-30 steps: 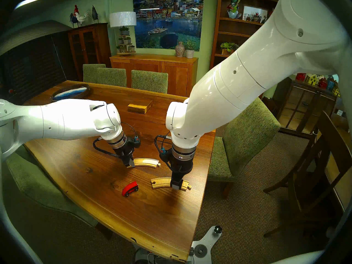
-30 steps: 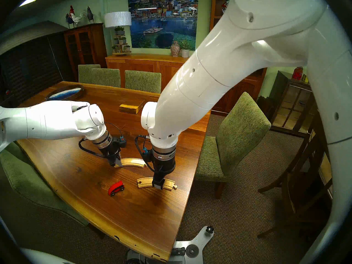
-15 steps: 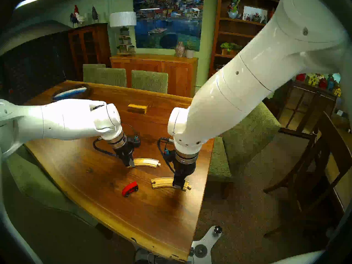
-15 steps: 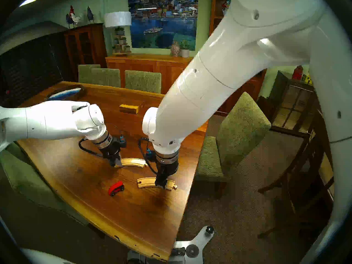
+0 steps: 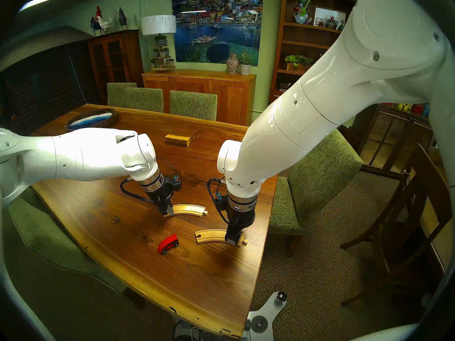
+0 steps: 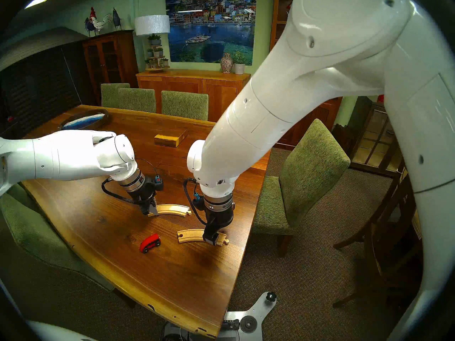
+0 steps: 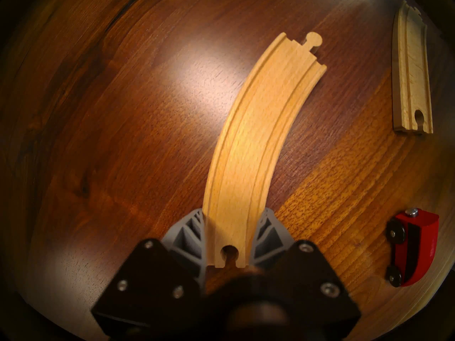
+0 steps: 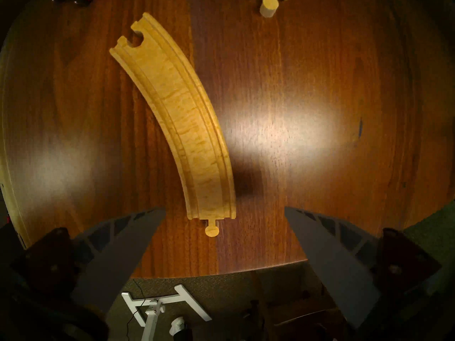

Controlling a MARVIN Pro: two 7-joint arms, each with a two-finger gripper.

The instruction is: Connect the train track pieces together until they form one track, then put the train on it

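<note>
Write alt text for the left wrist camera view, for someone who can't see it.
The left gripper is shut on the hole end of a curved pale wooden track piece lying on a dark wooden table. At the right edge lie a second grooved track piece and a small red toy train, apart from each other.

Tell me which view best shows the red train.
Head stereo left: the red train shows whole on the table, windows and wheels visible. Head stereo right is nearly identical. Left wrist shows it side-on at the edge; right wrist catches only a dark sliver at the top.
</note>
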